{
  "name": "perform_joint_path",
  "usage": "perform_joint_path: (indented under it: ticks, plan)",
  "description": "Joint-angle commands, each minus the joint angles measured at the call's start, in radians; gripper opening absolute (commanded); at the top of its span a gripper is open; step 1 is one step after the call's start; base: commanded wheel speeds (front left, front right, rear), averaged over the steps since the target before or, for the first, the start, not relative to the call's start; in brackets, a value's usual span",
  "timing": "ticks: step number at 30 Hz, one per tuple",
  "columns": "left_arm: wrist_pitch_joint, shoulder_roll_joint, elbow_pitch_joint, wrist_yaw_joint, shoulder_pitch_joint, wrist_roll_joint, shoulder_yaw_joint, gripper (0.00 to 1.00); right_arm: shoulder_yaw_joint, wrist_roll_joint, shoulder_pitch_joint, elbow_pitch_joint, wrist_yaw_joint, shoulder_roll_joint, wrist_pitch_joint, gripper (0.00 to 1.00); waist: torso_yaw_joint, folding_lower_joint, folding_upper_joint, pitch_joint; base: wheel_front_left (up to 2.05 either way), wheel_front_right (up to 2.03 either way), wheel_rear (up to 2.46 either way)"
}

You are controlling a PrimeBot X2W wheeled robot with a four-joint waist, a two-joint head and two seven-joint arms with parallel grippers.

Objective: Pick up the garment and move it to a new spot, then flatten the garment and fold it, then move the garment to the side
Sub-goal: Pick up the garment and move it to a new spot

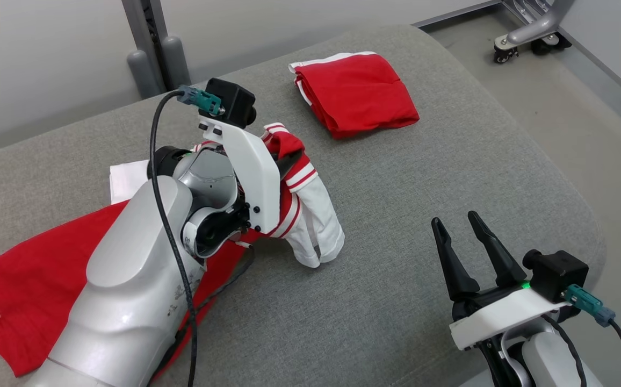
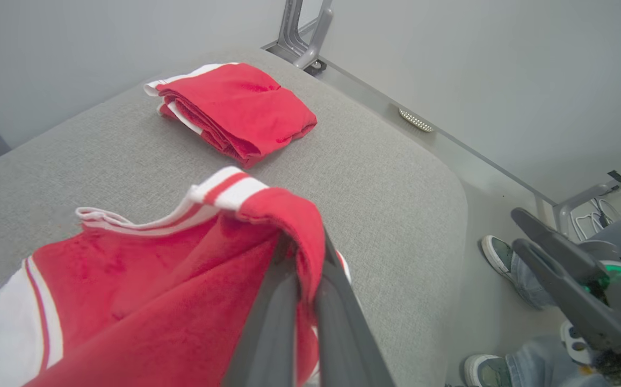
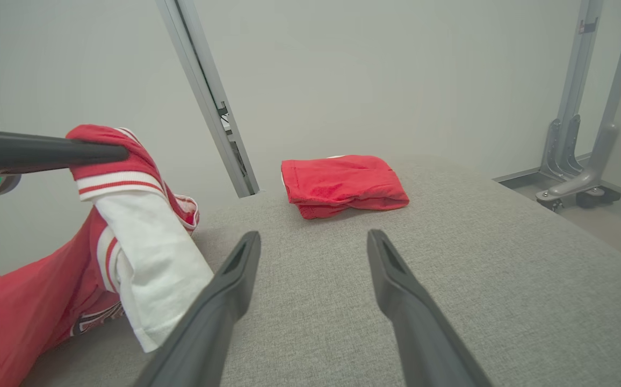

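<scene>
The garment (image 1: 26,290) is red with white, red-striped sleeves and lies over the left part of the grey padded table (image 1: 396,242). My left gripper (image 1: 287,159) is shut on its red shoulder and holds that part up off the surface, so a white sleeve (image 1: 316,226) hangs down to the table. In the left wrist view the red fabric (image 2: 144,290) drapes over the closed fingers (image 2: 273,322). The right wrist view has the lifted shoulder (image 3: 120,177) at the left. My right gripper (image 1: 455,219) (image 3: 313,236) stands open above bare table at the lower right, holding nothing.
A folded red garment (image 1: 356,91) (image 2: 235,110) (image 3: 343,185) lies at the table's far side. A white piece (image 1: 125,180) shows behind my left arm. Beyond the right edge are a person's shoes (image 2: 496,255) and a wheeled metal frame (image 1: 525,32). A grey post (image 1: 154,59) stands behind.
</scene>
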Motion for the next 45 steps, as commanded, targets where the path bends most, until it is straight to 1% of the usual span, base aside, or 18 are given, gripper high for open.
perform_joint_path:
  ticks: [1, 3, 7, 10, 14, 19, 22, 28, 33, 34, 39, 42, 45]
  plan:
    - [-0.017, -0.008, 0.002, -0.005, -0.028, -0.027, -0.023, 1.00, -0.004, 0.000, -0.018, -0.005, 0.000, 0.001, -0.005, 1.00, 0.002, 0.0000, 0.0000, 0.011, 0.00, 0.00, 0.00]
    - [-0.027, -0.011, 0.009, -0.004, -0.033, -0.078, -0.047, 1.00, -0.006, -0.002, -0.018, -0.004, 0.000, 0.000, -0.005, 1.00, 0.016, 0.0000, 0.0000, 0.015, 0.00, 0.00, 0.00]
    - [-0.056, 0.031, -0.004, -0.003, -0.059, -0.119, -0.101, 1.00, -0.015, -0.008, -0.014, -0.007, 0.000, -0.008, -0.005, 1.00, 0.063, 0.0000, 0.0000, 0.012, 0.00, 0.00, 0.00]
    - [-0.082, 0.063, -0.030, -0.003, -0.081, -0.136, -0.129, 1.00, -0.031, -0.013, -0.003, -0.008, 0.000, -0.018, -0.005, 1.00, 0.113, 0.0000, 0.0000, 0.000, 0.00, 0.00, 0.00]
    - [-0.118, 0.116, -0.067, -0.004, -0.075, -0.162, -0.135, 1.00, -0.041, -0.021, 0.006, -0.007, 0.000, -0.031, -0.005, 1.00, 0.179, 0.0000, 0.0000, -0.026, 0.00, 0.00, 0.00]
    - [-0.165, 0.177, -0.133, -0.004, -0.025, -0.171, -0.116, 1.00, -0.045, -0.032, 0.024, -0.008, 0.000, -0.043, -0.005, 1.00, 0.251, 0.0000, 0.0000, -0.058, 0.00, 0.00, 0.00]
    - [-0.213, 0.231, -0.194, 0.010, 0.014, -0.140, -0.095, 1.00, -0.056, -0.034, 0.032, -0.010, 0.000, -0.049, -0.005, 1.00, 0.287, 0.0000, 0.0000, -0.070, 0.00, 0.00, 0.00]
    - [-0.342, 0.305, -0.313, 0.083, 0.154, -0.079, -0.057, 1.00, -0.066, -0.037, 0.055, -0.009, 0.000, -0.067, -0.005, 1.00, 0.348, 0.0000, 0.0000, -0.080, 0.00, 0.00, 0.00]
    - [-0.454, 0.341, -0.404, 0.159, 0.273, -0.039, -0.014, 1.00, -0.078, -0.038, 0.068, -0.017, 0.000, -0.076, -0.005, 1.00, 0.376, 0.0000, 0.0000, -0.087, 0.00, 0.00, 0.00]
    - [-0.454, 0.341, -0.404, 0.159, 0.273, -0.039, -0.014, 1.00, -0.078, -0.038, 0.068, -0.017, 0.000, -0.076, -0.005, 1.00, 0.376, 0.0000, 0.0000, -0.087, 0.00, 0.00, 0.00]
    - [-0.566, 0.357, -0.484, 0.237, 0.401, 0.002, 0.022, 1.00, -0.086, -0.039, 0.080, -0.038, 0.000, -0.079, -0.005, 1.00, 0.389, 0.0000, 0.0000, -0.094, 0.00, 0.00, 0.00]
    - [-0.633, 0.366, -0.508, 0.295, 0.487, 0.038, 0.037, 1.00, -0.101, -0.039, 0.096, -0.050, 0.000, -0.073, -0.005, 1.00, 0.391, 0.0000, 0.0000, -0.101, 0.00, 0.00, 0.00]
    - [-0.699, 0.350, -0.531, 0.340, 0.570, 0.040, 0.056, 1.00, -0.119, -0.047, 0.112, -0.076, 0.000, -0.064, -0.005, 1.00, 0.390, 0.0000, 0.0000, -0.107, 0.00, 0.00, 0.00]
